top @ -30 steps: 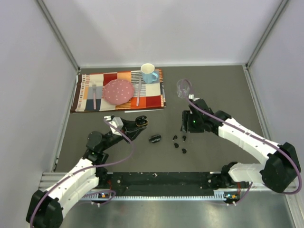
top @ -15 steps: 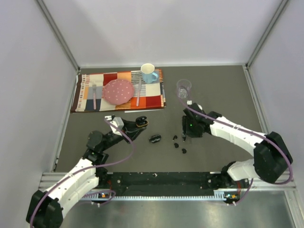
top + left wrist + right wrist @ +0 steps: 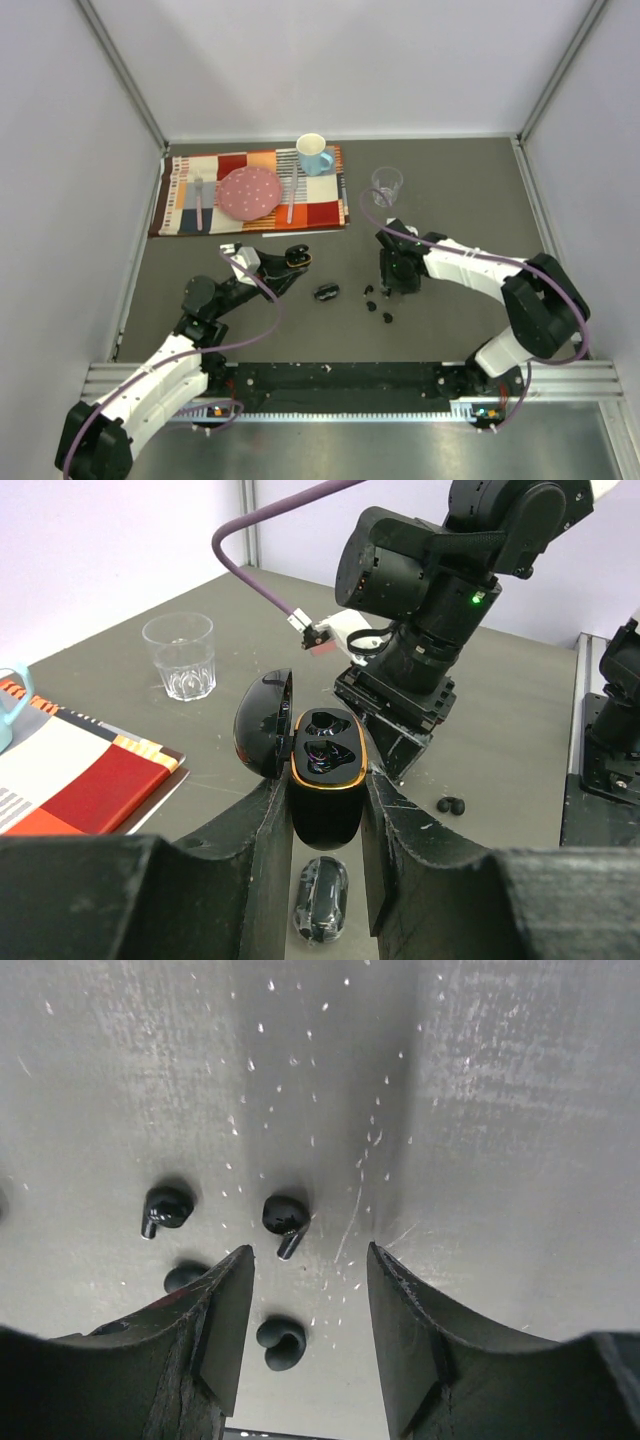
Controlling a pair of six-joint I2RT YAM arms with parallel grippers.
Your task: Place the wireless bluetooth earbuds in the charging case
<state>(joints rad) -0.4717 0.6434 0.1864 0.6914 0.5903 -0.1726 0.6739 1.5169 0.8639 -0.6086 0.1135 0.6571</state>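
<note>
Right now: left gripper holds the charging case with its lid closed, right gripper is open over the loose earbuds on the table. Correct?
The lid is wrong: it is open, swung back, as the left wrist view shows. The left gripper does hold the charging case, and the right gripper is open over the loose earbuds on the table.

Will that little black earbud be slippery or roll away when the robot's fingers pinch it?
Probably slippery: the earbud looks glossy and rounded, so it could squirt out from between the broad fingers. It likely won't roll far, since a short stem sticks out of it. It looks tiny beside the fingers, so it is probably very light and easily flicked.
</note>
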